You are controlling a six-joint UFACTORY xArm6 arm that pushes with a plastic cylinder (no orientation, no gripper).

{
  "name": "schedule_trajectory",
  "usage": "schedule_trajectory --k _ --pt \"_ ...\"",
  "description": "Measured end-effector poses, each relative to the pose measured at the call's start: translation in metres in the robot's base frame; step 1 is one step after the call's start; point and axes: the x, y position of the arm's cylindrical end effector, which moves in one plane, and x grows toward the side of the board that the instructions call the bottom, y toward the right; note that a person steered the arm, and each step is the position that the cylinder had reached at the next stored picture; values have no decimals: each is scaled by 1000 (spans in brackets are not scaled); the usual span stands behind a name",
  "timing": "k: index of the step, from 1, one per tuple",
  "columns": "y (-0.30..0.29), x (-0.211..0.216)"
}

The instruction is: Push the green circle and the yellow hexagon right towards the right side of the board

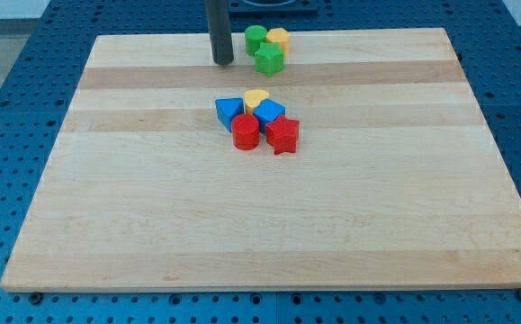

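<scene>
The green circle (256,39) sits near the board's top edge, touching the yellow hexagon (279,40) on its right. A green block of angular shape (269,59) lies just below and between them. My tip (222,61) stands on the board to the left of this group, a short gap from the green circle and slightly lower in the view. The dark rod rises straight up out of the view's top.
A second cluster lies near the board's middle: a blue triangle (229,112), a yellow heart (256,98), a blue block (270,113), a red cylinder (247,131) and a red star (283,135). The wooden board (260,234) rests on a blue perforated table.
</scene>
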Motion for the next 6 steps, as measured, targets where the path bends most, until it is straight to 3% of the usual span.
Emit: schedule_trajectory --k 1,6 --pt "0 -33" --pt "79 -36"
